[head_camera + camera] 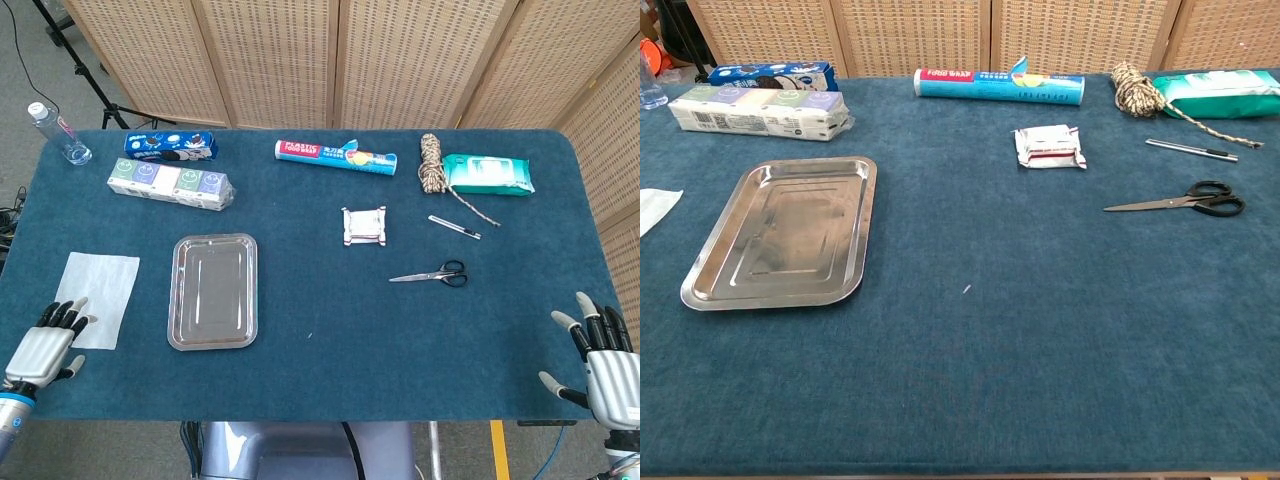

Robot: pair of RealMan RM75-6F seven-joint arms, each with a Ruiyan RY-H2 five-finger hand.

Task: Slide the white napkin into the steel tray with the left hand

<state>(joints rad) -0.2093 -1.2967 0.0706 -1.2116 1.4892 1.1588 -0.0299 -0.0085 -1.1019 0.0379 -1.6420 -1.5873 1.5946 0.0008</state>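
The left hand sits low at the near left corner in the head view, back side up, its dark-tipped fingers spread and pointing away from the robot, with a bit of the wrist showing below it at the picture's edge. The right hand sits at the near right corner, also back up, fingers fanned apart and the thumb held out to the side, holding nothing. Neither hand shows in the chest view.
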